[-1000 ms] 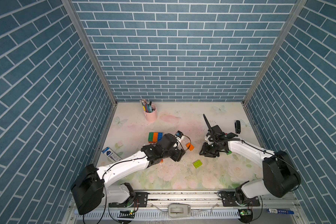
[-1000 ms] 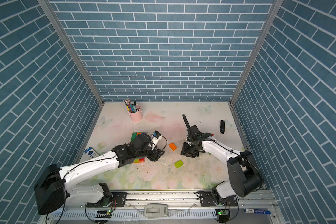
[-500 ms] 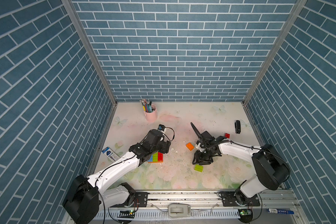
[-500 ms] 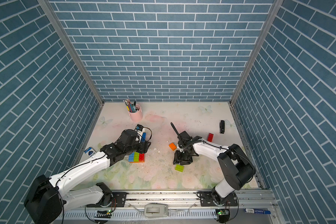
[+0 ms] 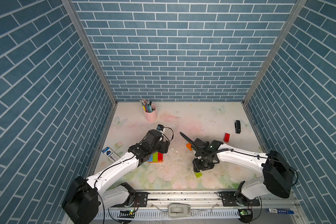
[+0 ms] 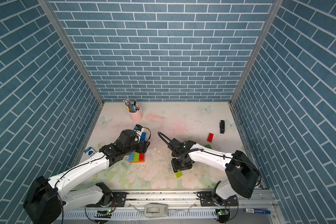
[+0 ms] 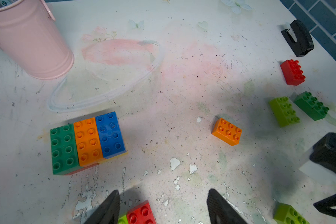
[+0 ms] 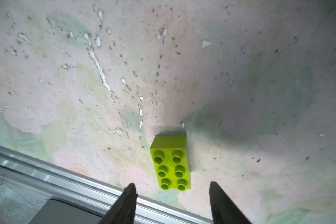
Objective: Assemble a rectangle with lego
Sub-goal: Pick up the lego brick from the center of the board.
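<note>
My left gripper (image 7: pixel 163 192) is open above the table, with the red end of a blue, lime and red lego block (image 5: pixel 155 157) (image 7: pixel 142 213) lying between its fingers, not gripped. A second block of green, orange and blue lego (image 7: pixel 87 142) lies beyond it. My right gripper (image 8: pixel 172 186) (image 5: pixel 201 168) is open just over a single lime brick (image 8: pixel 171 163) (image 6: pixel 178 174) that lies flat near the front edge. Loose bricks: orange (image 7: pixel 227 131) (image 5: pixel 188 145), red (image 5: pixel 227 137), lime (image 7: pixel 284 111), dark green (image 7: pixel 311 105).
A pink pen cup (image 5: pixel 150 114) stands at the back left. A black clip-like item (image 5: pixel 237 126) lies by the right wall and a blue and white card (image 5: pixel 110 153) by the left wall. The metal front rail (image 8: pixel 47 174) runs close to the lime brick.
My left arm drew back to the left, uncovering the blue, lime and red block. My right arm moved toward the front edge over the lime brick, and its jaws opened.
</note>
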You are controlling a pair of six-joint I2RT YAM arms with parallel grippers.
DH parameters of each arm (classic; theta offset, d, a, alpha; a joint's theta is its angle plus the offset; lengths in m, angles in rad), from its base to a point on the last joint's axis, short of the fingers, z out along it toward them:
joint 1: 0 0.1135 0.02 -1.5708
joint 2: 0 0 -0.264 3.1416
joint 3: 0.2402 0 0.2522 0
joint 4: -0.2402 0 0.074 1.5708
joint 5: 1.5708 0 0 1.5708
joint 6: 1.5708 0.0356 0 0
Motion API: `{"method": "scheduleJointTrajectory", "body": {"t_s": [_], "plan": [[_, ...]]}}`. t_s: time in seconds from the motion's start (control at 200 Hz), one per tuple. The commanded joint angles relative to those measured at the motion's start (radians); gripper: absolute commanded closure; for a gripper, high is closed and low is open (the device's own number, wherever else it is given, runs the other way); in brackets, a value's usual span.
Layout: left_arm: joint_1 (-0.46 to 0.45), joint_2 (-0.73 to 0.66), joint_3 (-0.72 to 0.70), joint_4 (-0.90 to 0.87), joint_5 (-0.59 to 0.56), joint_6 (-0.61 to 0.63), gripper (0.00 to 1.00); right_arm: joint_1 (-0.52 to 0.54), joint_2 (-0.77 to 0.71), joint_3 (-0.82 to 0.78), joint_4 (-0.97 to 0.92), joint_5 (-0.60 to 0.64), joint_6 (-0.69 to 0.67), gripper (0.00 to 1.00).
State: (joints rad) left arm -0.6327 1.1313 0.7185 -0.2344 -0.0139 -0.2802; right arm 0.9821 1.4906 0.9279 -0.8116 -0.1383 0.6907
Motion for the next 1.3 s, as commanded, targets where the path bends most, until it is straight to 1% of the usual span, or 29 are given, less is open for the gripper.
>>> {"method": "scheduleJointTrajectory", "body": {"t_s": [0.0,0.165,0.315,0.405,0.46,0.535,0.615,0.68,0.735,0.835,0.84,0.88,0.975,1.125,1.295], "plan": [[0.008,-0.004,-0.016,0.001,0.007,-0.004,0.27,0.033,0.050,0.024,-0.047,0.096,0.070,0.41],[0.009,-0.003,-0.014,-0.001,0.009,-0.001,0.28,0.059,0.108,0.035,-0.024,0.099,0.066,0.46],[0.011,-0.007,-0.016,-0.006,0.000,-0.004,0.27,0.063,0.140,0.041,-0.017,0.112,0.039,0.54],[0.017,-0.016,-0.017,-0.006,-0.007,-0.004,0.28,0.062,0.148,0.047,-0.011,0.112,0.005,0.59],[0.021,-0.022,-0.016,-0.008,-0.007,-0.004,0.28,0.061,0.151,0.056,-0.013,0.117,-0.022,0.65],[0.029,-0.024,-0.015,-0.013,-0.009,-0.004,0.28,0.049,0.145,0.071,-0.026,0.132,-0.085,0.71],[0.039,-0.020,-0.013,-0.023,-0.015,-0.004,0.28,0.002,0.121,0.092,-0.046,0.144,-0.206,0.72],[0.050,-0.015,-0.011,-0.025,-0.020,-0.004,0.28,-0.060,0.109,0.111,-0.061,0.091,-0.338,0.72],[0.062,-0.006,-0.008,-0.023,-0.020,-0.007,0.28,-0.107,0.117,0.138,-0.081,0.075,-0.428,0.73],[0.083,0.010,0.003,-0.012,-0.020,-0.007,0.28,-0.183,0.158,0.177,-0.093,0.057,-0.536,0.76],[0.084,0.011,0.005,-0.012,-0.021,-0.008,0.28,-0.185,0.161,0.179,-0.092,0.042,-0.541,0.76],[0.088,0.019,0.009,-0.006,-0.025,-0.005,0.29,-0.202,0.181,0.196,-0.090,0.017,-0.566,0.77],[0.101,0.041,0.032,0.005,-0.025,0.003,0.28,-0.221,0.241,0.248,-0.092,0.000,-0.599,0.78],[0.134,0.083,0.061,0.027,0.004,0.025,0.29,-0.240,0.326,0.311,-0.090,0.026,-0.638,0.79],[0.175,0.113,0.063,0.052,0.044,0.020,0.29,-0.276,0.380,0.371,-0.083,0.026,-0.656,0.79]]}}
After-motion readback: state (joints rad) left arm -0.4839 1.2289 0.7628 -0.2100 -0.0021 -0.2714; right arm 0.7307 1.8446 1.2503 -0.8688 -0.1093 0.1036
